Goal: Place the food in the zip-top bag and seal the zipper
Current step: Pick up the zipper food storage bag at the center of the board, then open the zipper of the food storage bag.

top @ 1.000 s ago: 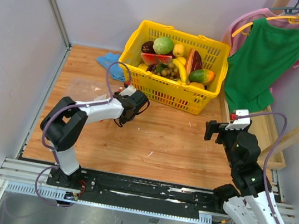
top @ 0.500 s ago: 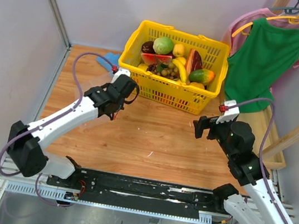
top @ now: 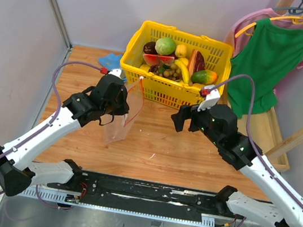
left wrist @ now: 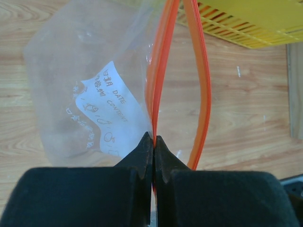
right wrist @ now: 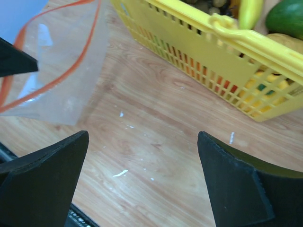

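Bare table [top: 163,149] wood lies in front of both arms, with open room mid-table. Left gripper [left wrist: 153,140] is pinched tight on one zipper [left wrist: 204,85] strip of the zip-top bag [left wrist: 71,90], left of centre. The strip's long axis runs from the fingers toward the basket [top: 168,96]. The mouth is parted and faces right. Right gripper [right wrist: 143,137] is spread wide and holds nothing, over wood just before the basket front. The food [top: 182,69] is piled in the basket by the far wall.

Bare surface [top: 160,149] between arms: open passage. Yellow basket [top: 169,93] walls off far side, near right end effector [top: 178,119]. Zip-top bag [top: 120,126] hangs pinched in left end effector [left wrist: 153,138], mouth partly open, beside basket.
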Robot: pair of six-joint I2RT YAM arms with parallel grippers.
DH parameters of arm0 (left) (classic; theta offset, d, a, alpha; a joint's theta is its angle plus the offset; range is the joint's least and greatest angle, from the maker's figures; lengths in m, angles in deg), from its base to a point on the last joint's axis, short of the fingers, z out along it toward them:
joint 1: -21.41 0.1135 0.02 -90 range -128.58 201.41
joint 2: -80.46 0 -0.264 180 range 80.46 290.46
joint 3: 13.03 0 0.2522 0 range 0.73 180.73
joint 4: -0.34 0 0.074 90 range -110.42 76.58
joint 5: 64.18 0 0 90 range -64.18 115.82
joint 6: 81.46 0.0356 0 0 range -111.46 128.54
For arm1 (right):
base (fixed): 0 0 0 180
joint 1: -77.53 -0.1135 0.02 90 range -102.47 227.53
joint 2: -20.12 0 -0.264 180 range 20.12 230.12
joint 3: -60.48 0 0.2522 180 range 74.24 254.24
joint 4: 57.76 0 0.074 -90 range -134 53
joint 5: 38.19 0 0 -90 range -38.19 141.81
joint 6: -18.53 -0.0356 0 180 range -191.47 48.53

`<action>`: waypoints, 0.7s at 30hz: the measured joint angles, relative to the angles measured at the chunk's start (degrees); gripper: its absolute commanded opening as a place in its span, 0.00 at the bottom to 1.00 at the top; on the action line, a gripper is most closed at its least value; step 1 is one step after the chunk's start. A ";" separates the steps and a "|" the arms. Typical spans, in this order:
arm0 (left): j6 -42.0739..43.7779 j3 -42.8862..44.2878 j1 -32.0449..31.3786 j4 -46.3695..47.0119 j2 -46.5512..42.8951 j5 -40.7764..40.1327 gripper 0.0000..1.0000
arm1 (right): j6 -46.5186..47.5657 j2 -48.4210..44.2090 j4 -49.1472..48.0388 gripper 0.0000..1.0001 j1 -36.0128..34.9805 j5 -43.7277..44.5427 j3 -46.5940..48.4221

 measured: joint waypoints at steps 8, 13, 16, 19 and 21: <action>-2.95 -0.85 -1.70 1.07 -0.39 4.74 0.00 | -7.37 9.51 1.53 0.93 -3.28 1.29 7.43; -5.01 -0.85 -6.29 1.88 -0.74 4.02 0.00 | -10.95 15.26 2.56 0.87 -3.85 1.05 11.47; -6.21 -1.05 -7.78 2.89 -1.33 3.10 0.00 | -12.61 17.73 2.56 0.83 -4.63 0.72 13.07; -6.99 -1.33 -8.02 3.63 -1.70 2.36 0.00 | -13.90 20.35 2.56 0.79 -4.92 0.46 14.45; -7.50 -1.36 -8.48 4.26 -1.70 1.79 0.00 | -14.67 21.84 2.56 0.77 -4.92 0.42 14.86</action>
